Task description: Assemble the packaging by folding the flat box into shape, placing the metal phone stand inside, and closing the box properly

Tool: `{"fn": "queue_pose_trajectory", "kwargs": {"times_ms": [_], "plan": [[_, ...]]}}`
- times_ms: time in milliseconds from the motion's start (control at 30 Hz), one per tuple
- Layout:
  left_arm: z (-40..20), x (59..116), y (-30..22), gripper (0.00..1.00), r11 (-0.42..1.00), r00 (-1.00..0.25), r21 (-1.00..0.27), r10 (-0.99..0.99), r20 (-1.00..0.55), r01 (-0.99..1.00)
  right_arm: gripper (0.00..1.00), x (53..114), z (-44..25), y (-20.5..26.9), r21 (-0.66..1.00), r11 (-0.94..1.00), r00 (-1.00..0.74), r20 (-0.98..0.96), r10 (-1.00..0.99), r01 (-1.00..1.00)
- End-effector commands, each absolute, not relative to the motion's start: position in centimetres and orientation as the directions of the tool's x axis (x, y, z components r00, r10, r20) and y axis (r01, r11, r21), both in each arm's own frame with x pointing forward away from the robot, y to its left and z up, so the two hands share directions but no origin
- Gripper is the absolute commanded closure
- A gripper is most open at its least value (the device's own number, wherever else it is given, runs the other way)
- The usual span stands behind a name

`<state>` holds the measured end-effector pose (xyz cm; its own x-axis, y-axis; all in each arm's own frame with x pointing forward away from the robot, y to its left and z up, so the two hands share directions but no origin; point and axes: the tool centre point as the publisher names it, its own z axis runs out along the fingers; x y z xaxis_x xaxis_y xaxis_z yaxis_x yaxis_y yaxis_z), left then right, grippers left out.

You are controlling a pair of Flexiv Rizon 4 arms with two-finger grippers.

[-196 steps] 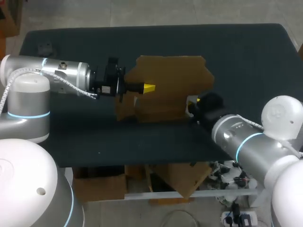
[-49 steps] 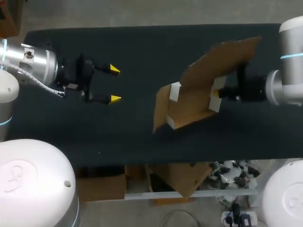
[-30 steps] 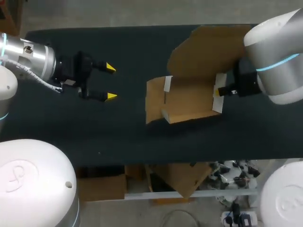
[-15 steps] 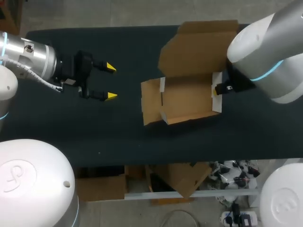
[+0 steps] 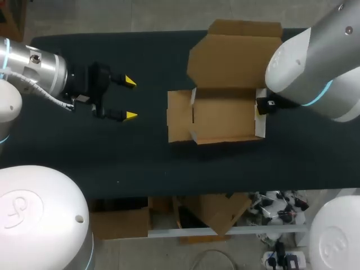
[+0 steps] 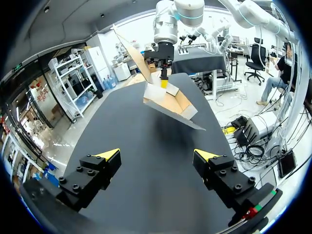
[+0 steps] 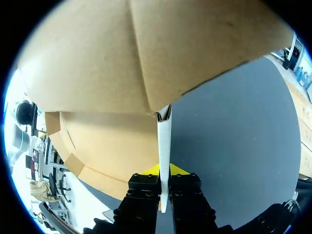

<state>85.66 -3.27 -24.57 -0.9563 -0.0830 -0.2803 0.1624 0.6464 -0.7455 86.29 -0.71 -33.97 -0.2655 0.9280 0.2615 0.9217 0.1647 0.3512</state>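
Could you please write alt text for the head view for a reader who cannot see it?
An open cardboard box sits on the dark table, its lid flap folded back toward the far edge and its right wall held by the jaws of the right arm. The left arm is apart at the left, jaws open and empty.
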Motion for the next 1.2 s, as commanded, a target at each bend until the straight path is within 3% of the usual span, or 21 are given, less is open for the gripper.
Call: {"fn": "queue_pose_trajectory", "kwargs": {"times_ms": [33, 400, 1200], "plan": [[-24.3, 86.1, -3.3, 0.0, 0.659, -0.962, -0.735, -0.067, -0.266, 0.157, 1.0, 86.2, -33.8, -0.1, 0.226, 0.184, -0.229, 0.192, 0.954, 0.957], [-24.4, 86.3, -3.4, 0.0, 0.683, -0.969, -0.716, -0.051, -0.241, 0.142, 1.0, 85.4, -35.2, 0.1, 0.064, 0.081, -0.09, 0.138, 0.986, 0.995], [-24.4, 86.3, -3.4, 0.0, 0.683, -0.969, -0.716, -0.051, -0.241, 0.142, 1.0, 85.4, -36.7, 1.0, 0.0, 0.075, -0.074, 0.156, 0.985, 0.997]]}}
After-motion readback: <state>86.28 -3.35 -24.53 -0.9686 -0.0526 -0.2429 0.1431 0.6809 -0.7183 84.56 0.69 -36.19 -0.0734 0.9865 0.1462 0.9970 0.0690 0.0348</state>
